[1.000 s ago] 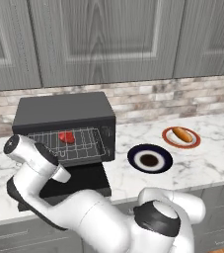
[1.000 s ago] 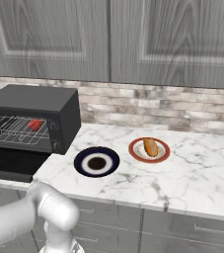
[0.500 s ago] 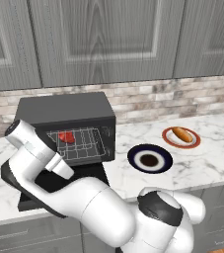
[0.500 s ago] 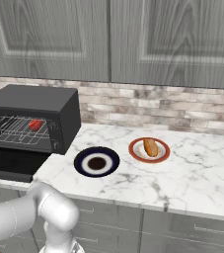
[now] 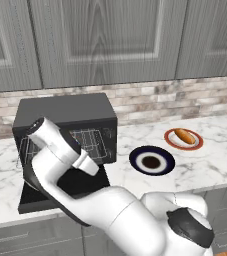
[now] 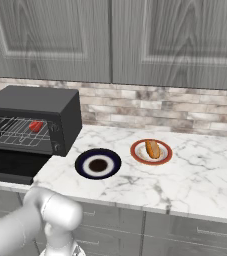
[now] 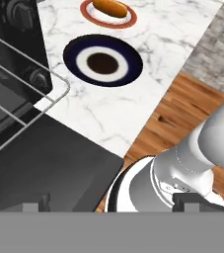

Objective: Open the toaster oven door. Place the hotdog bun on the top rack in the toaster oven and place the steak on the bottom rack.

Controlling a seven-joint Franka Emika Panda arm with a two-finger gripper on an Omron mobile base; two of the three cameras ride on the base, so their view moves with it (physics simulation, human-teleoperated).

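Room: grey wood-grain upper cabinets (image 5: 105,40) ran across the top, shaker-style panel doors. Brick backsplash (image 6: 185,112) in mixed grey, tan and white sat below them. White marble tabletop (image 6: 195,175) with grey veining, front edge at 6 o'clock. Grey base drawers (image 6: 185,235) with slim bar handles sat under it. Wood plank floor (image 7: 182,108) was warm brown. Lighting was even, with soft shadows.
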